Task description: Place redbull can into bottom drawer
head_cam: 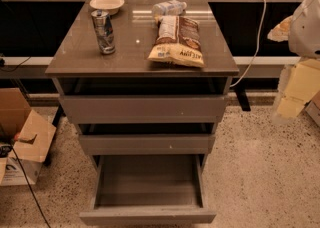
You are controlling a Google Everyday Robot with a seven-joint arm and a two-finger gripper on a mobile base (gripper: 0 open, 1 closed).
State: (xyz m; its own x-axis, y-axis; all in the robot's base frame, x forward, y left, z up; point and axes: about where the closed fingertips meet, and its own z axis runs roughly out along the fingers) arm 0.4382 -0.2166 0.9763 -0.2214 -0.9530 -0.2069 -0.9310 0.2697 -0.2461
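The redbull can (103,32) is seen upright on the left part of the desk (130,59), a slim metal cylinder in silver and blue with a shiny top; a shallow, round, pale bowl (106,4) is set just behind it; a clear plastic water bottle (169,7) is laid on its side at the back centre; a crinkled chip bag (177,40), brown and cream, is laid flat in front of the bottle, right of the can and apart from it. The desk top is a smooth, glossy grey-brown slab in which light spots are reflected; three plain flat grey fronts are stacked below it; the bottom drawer (147,216) is pulled wide out, a deep rectangular box with its grey inside shown; dark gaps are seen over the two shallower drawers (142,108) above. The floor (260,172) is speckled terrazzo; a cardboard box (25,137) with open flaps is placed at the left; a white cable (256,32) is hung behind the desk at the right. The end effector (299,89) is held at the right edge of the view, beside the desk and well apart from the can, seen as pale yellowish blocks under a white rounded arm (306,22); it is spread wide open.
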